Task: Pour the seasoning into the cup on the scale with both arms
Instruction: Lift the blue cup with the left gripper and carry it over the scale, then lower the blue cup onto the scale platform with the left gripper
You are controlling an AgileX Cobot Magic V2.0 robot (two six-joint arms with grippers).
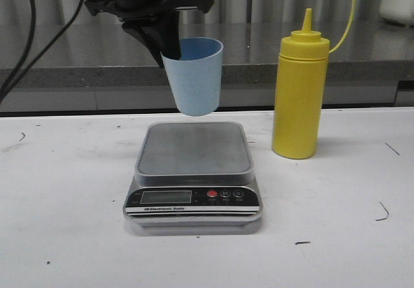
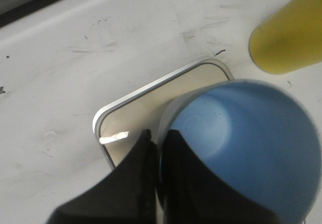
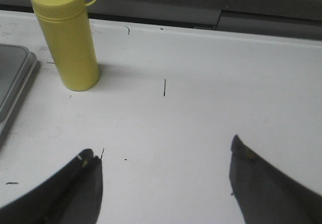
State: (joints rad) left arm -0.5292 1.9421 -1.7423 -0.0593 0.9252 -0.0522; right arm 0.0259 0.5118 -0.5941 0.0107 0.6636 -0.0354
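The pale blue cup (image 1: 194, 74) hangs upright a little above the scale's grey platform (image 1: 193, 147), pinched at its rim by my left gripper (image 1: 163, 45), one finger inside and one outside. From the left wrist the cup (image 2: 246, 148) fills the view over the scale (image 2: 146, 113), with my left gripper (image 2: 160, 136) shut on its wall. The yellow seasoning bottle (image 1: 299, 94) stands on the table right of the scale, cap strap sticking up to the right. My right gripper (image 3: 163, 151) is open over bare table, well apart from the bottle (image 3: 68, 38); the front view does not show it.
A grey counter ledge (image 1: 259, 52) runs along the back of the white table (image 1: 65, 223). A white container (image 1: 398, 0) sits at the far right on it. Black cables (image 1: 26, 35) hang at the left. The scale's edge (image 3: 12, 78) shows in the right wrist view.
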